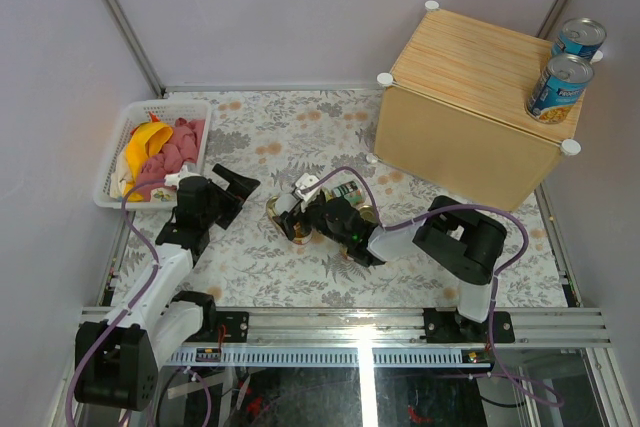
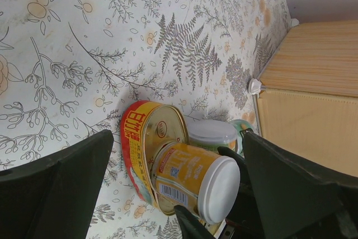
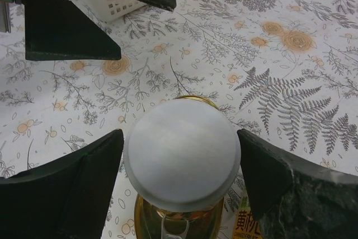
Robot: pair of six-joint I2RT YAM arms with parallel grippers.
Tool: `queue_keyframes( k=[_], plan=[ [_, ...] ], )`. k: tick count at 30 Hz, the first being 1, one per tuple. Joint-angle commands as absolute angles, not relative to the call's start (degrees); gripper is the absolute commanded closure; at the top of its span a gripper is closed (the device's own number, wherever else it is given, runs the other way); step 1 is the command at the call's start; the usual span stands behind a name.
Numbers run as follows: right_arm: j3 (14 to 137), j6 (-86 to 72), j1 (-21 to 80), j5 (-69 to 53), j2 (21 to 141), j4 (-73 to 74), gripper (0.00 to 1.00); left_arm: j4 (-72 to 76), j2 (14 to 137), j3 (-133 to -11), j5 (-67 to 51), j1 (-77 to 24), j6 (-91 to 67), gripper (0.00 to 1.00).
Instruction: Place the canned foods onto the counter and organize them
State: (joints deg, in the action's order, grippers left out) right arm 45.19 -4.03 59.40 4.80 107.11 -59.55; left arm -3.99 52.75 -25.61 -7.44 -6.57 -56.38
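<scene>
Two blue-labelled cans stand upright on the counter [image 1: 470, 77], along its right edge: front can [image 1: 560, 87], rear can [image 1: 580, 39] just behind it. The counter sits at the far right of the table [image 1: 270, 267].

The other tins are bunched mid-table, well apart from the counter. The yellow can [image 3: 182, 163] is tipped over with its white lid facing the right wrist camera, and it leans on a gold oval tin [image 2: 146, 138] that lies flat, lid up. Another pale-lidded can [image 2: 211, 135] lies just beside them; its pose is unclear.

The right gripper [image 3: 180, 137] is spread wide and straddles the yellow can, one finger close on each side of the lid. Whether the pads actually touch cannot be told, and no clamp is visible.

The left gripper [image 1: 238, 183] is fully spread with nothing in it. It hangs just left of the cluster, pointed at it. The white basket [image 1: 112, 162], with yellow and pink items in it, is at the far left of the table.
</scene>
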Motion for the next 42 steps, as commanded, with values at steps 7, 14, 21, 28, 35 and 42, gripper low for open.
queue_keyframes(
  k=[7,14,21,28,35,42],
  plan=[
    [47.2,-5.05,58.62,2.98,106.07,-64.6,0.34,-3.56,52.27,-26.92,-8.74,-5.98,-55.32,0.0],
    [48.19,-4.53,58.67,2.16,104.2,-62.37,0.66,-3.78,50.59,-26.3,-8.54,-5.98,-56.08,0.0],
    [50.89,-2.57,58.7,1.01,100.43,-56.9,0.78,-2.89,47.92,-24.5,-7.79,-5.98,-58.85,0.0],
    [56.22,-0.75,58.67,0.23,95.84,-48.63,0.97,-0.94,46.96,-24.11,-6.15,-5.98,-61.41,0.0],
    [63.19,0.81,58.71,0.97,90.98,-38.13,1.0,2.1,45.37,-21.08,-4.78,-6.0,-65.29,0.0],
    [73.84,5.25,58.71,6.49,86.92,-26.34,1.0,7.36,46.91,-19.39,-3.59,-6.11,-67.37,0.0]
  ],
)
